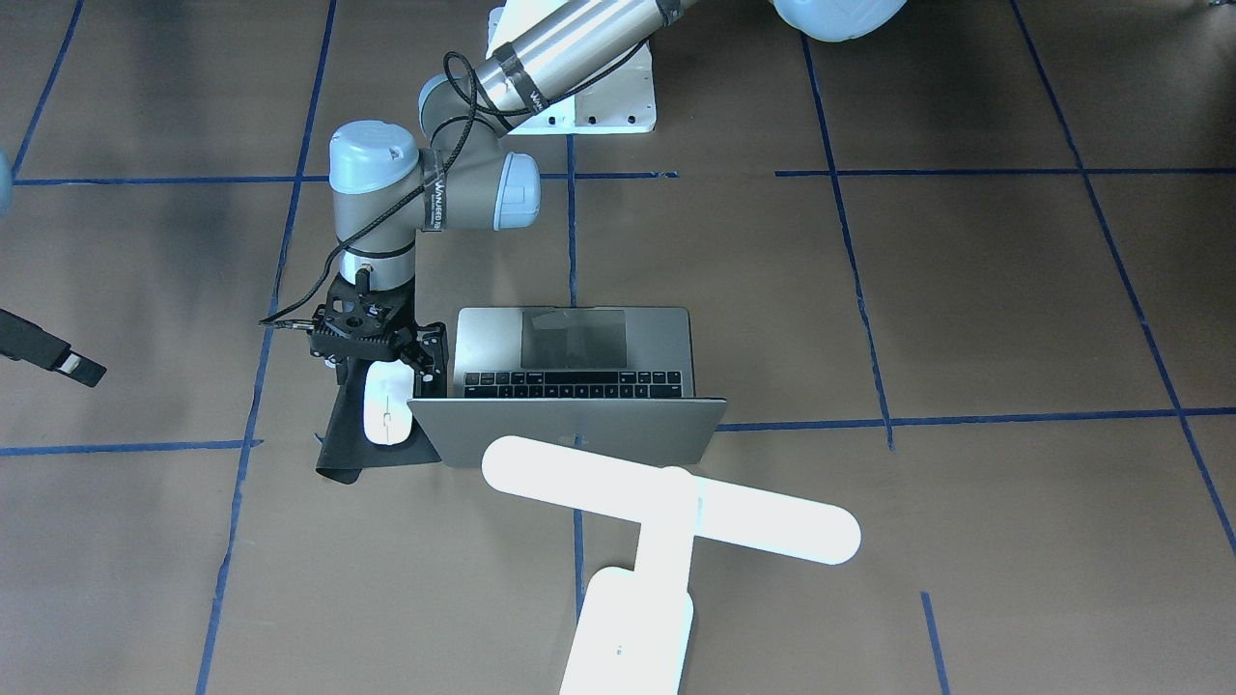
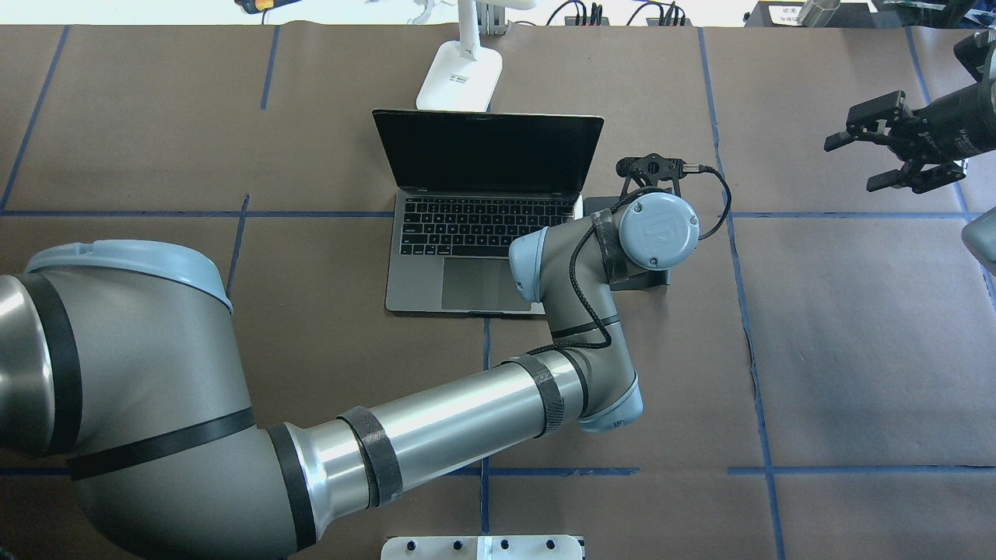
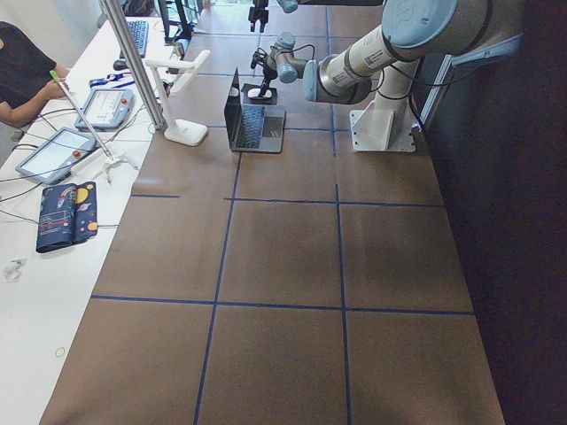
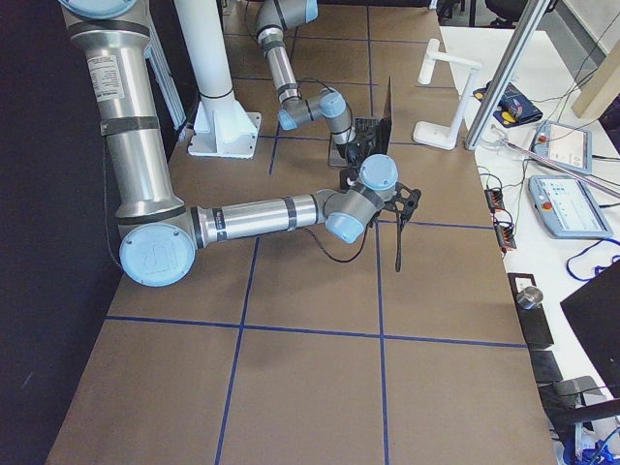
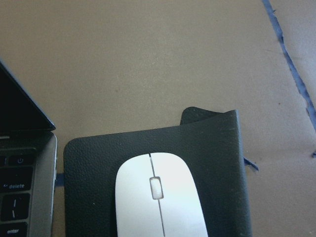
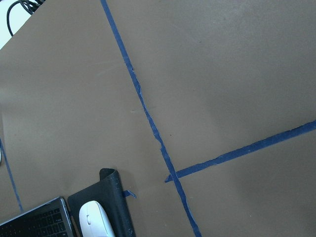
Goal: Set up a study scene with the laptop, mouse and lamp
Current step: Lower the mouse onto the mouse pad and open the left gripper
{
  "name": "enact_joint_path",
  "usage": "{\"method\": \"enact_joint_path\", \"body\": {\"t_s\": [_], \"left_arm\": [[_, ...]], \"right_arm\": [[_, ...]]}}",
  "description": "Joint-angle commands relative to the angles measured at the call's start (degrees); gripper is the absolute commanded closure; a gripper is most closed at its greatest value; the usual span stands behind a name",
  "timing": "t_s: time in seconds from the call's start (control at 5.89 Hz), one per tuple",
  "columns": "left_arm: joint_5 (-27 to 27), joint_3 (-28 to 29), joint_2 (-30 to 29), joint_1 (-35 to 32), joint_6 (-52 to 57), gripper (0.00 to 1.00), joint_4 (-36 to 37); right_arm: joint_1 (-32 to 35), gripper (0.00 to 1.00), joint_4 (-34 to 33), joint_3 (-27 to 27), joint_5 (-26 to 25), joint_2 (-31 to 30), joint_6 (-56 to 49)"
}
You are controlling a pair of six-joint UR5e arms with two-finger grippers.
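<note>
The grey laptop [image 1: 579, 357] stands open at the table's middle, its dark screen [image 2: 488, 150] facing the robot. The white lamp [image 1: 666, 502] stands behind the lid, and its base [image 2: 459, 74] shows in the overhead view. The white mouse [image 1: 386, 410] lies on a black mouse pad [image 1: 343, 444] right beside the laptop; it also shows in the left wrist view [image 5: 158, 197]. My left gripper [image 1: 384, 369] hangs open over the mouse's robot-side end, its fingers on either side. I cannot tell whether they touch it. My right gripper [image 2: 856, 163] is open and empty, far off to the right.
The mouse pad's far corner [image 5: 212, 118] curls up. The left arm's forearm [image 2: 436, 420] crosses the table in front of the laptop. The white pedestal [image 1: 599, 97] is at the robot's side. Tablets and cables [image 3: 62, 150] lie on the operators' bench.
</note>
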Motion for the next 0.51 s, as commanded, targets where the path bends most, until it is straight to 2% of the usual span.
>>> {"method": "enact_joint_path", "body": {"t_s": [0.0,0.34], "left_arm": [[-0.3,-1.1,-0.6,-0.2,-0.1,0.00,-0.2],[-0.2,-6.6,-0.4,-0.8,0.0,0.00,1.3]], "right_arm": [[0.1,0.00,0.0,0.1,0.1,-0.1,0.0],[0.2,0.00,0.1,0.5,0.2,0.0,-0.1]]}}
